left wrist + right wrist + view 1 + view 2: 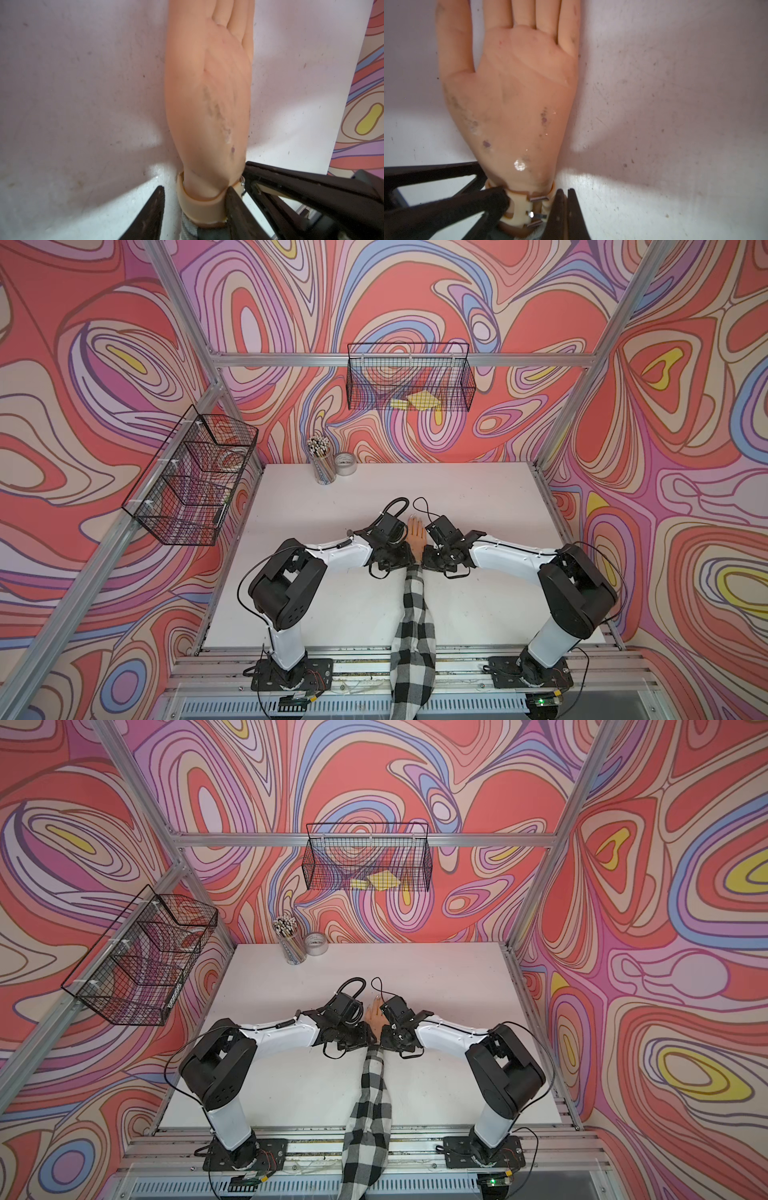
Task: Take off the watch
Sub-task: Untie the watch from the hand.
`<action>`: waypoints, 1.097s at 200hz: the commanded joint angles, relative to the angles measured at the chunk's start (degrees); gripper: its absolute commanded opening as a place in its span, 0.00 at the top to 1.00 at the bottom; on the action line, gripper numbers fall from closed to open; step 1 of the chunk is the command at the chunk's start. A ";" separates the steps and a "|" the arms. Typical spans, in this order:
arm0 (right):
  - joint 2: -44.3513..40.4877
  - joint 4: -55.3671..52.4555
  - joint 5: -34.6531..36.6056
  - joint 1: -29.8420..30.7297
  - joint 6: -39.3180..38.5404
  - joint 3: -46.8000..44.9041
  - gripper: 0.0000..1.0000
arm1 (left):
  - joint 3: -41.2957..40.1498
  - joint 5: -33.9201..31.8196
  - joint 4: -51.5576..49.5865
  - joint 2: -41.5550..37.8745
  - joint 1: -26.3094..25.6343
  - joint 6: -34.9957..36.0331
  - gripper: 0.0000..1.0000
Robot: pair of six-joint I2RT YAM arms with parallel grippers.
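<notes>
A mannequin hand (417, 533) lies palm up at mid-table, its forearm in a checked sleeve (413, 635). The watch shows only as a beige strap (199, 207) around the wrist, its metal buckle (538, 216) on top with the pin lifted; the dial is hidden. My left gripper (195, 188) straddles the wrist, open. One finger (496, 201) presses on the strap beside the buckle. A sliver of table shows between the other finger (153, 212) and the strap. My right gripper (566, 190) is shut against the buckle's other side, a thin tan strip of strap between its fingers.
A cup of pencils (322, 462) and a tape roll (345, 464) stand at the table's back edge. One wire basket (195, 477) hangs on the left frame. Another wire basket (411, 377), holding yellow pieces, hangs on the back wall. Both arms meet over the wrist.
</notes>
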 commanded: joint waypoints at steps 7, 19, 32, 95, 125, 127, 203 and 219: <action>-3.93 1.65 -3.75 0.37 0.10 1.48 1.00 | -4.23 -4.95 -8.19 3.26 0.22 -0.18 0.51; -4.18 1.91 -4.46 1.03 0.53 2.58 1.00 | -4.35 -4.85 -7.87 3.17 0.22 -0.18 0.51; -3.50 2.17 -4.92 1.88 0.96 3.63 1.00 | -4.50 -4.67 -7.66 3.01 0.22 -0.17 0.51; 4.27 5.85 -6.14 4.33 2.95 5.96 1.00 | -5.90 -4.87 -6.95 1.95 0.24 -0.17 0.51; 3.54 5.86 -6.40 4.33 3.00 6.72 1.00 | -6.52 -5.40 -6.99 1.79 0.31 -0.26 0.51; 3.37 5.56 -6.20 4.33 2.93 6.85 1.00 | -6.59 -5.44 -7.02 1.82 0.29 -0.26 0.51; -5.46 -0.05 -0.83 -0.23 1.42 -0.58 1.00 | -7.15 -5.98 -7.48 2.99 0.95 0.04 0.53; -5.75 -0.98 0.51 -0.72 1.01 -1.85 1.00 | -7.22 -5.99 -7.40 3.12 1.14 0.09 0.53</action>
